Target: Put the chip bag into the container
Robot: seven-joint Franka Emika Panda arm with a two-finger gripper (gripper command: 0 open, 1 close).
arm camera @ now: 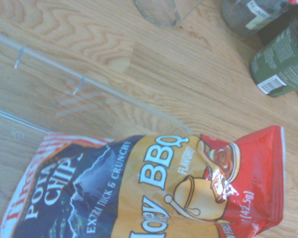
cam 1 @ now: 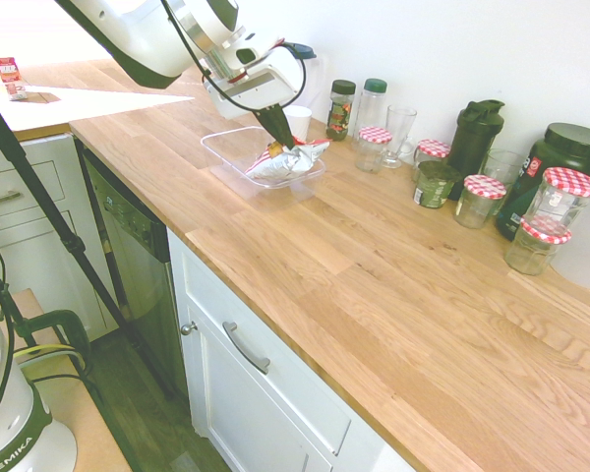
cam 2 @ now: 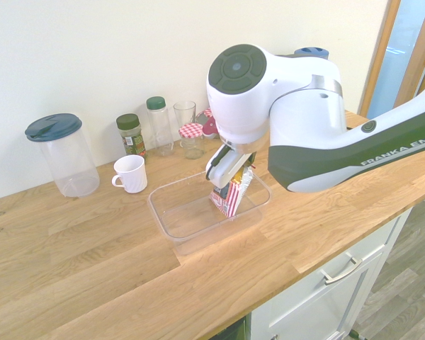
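The chip bag (cam 2: pixel 233 195), red and white with its silvery side showing in the first exterior view (cam 1: pixel 287 160), hangs from my gripper (cam 2: pixel 229 170) inside the clear container (cam 2: pixel 171 221). The gripper (cam 1: pixel 275 141) is shut on the bag's upper edge. The bag's lower end reaches down into the right half of the container (cam 1: pixel 224 149), close to its floor; I cannot tell whether it touches. In the wrist view the bag's printed BBQ front (arm camera: pixel 154 193) fills the lower part, with the container's rim (arm camera: pixel 104 91) running across the wood above it.
A white mug (cam 2: pixel 131 173) stands just behind the container. Along the wall are spice jars (cam 2: pixel 131 134), a glass (cam 2: pixel 185 113), a blue-lidded canister (cam 2: pixel 62 152) and red-checked-lid jars (cam 1: pixel 568 195). A dark shaker (cam 1: pixel 475 133) stands among them. The counter's front edge (cam 1: pixel 275 324) is near.
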